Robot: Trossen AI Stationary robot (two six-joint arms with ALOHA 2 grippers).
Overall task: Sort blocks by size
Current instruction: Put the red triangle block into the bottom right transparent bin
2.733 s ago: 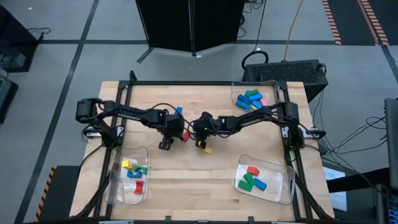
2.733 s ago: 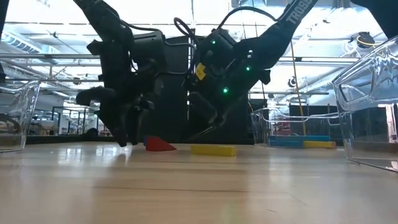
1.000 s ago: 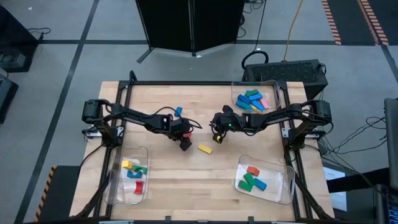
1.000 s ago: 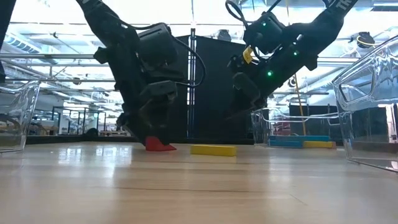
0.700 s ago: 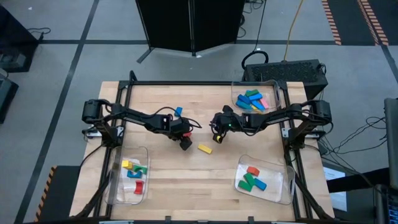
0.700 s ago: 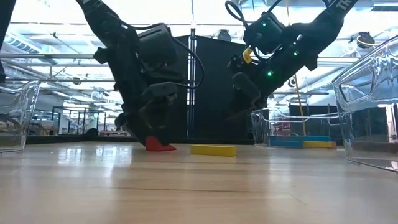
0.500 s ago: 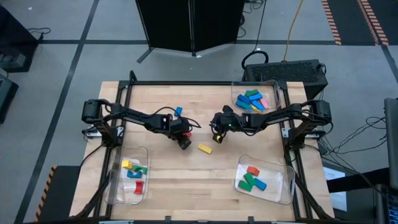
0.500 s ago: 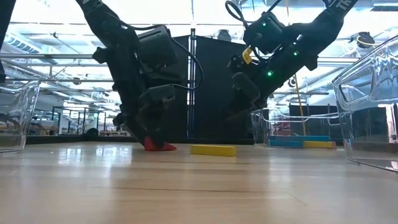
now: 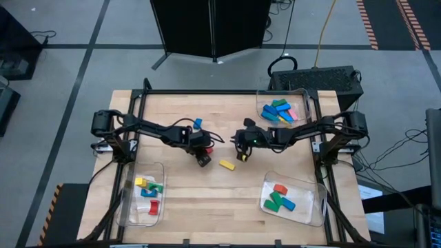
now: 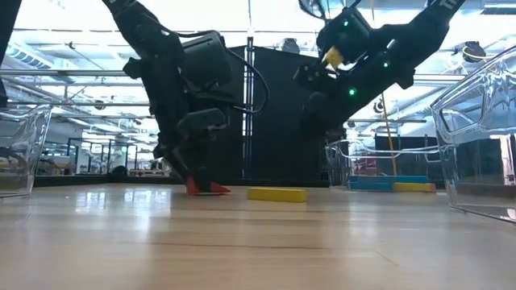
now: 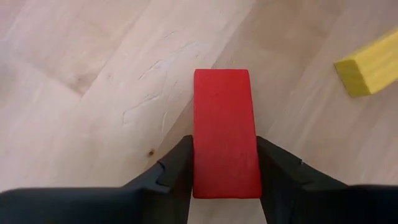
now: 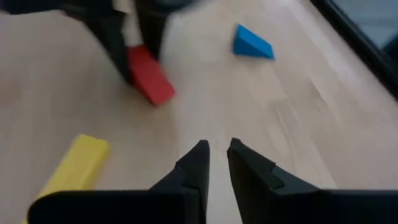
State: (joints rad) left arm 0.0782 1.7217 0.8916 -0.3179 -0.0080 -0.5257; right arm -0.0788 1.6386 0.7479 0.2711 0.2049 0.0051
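A red block (image 11: 224, 130) lies on the wooden table near its middle, and my left gripper (image 9: 202, 160) is shut on it. In the low view the block (image 10: 206, 188) shows beneath the left fingers. A yellow block (image 9: 227, 164) lies flat just to its right. A small blue block (image 9: 198, 123) lies farther back. To the right of the yellow block, above the table, my right gripper (image 12: 217, 155) hovers. It holds nothing, and only a narrow slit shows between its fingers. My left gripper pinches the red block's two long sides (image 11: 200, 168) between its two fingers, at the end nearer the wrist. The fingers come steeply from above, one on each side. The block lies on the table.
Three clear trays stand around: one at the far right (image 9: 304, 94) with blue, green and pink blocks, one at the near right (image 9: 315, 207) with red, green and blue ones, one at the near left (image 9: 129, 207) with yellow, green, blue and red ones. Bare wood lies between them.
My left gripper has moved rightward over the red block and closed its fingers onto the block's sides; the block has not moved. My right gripper has rolled a little about its wrist and moved up and to the right.
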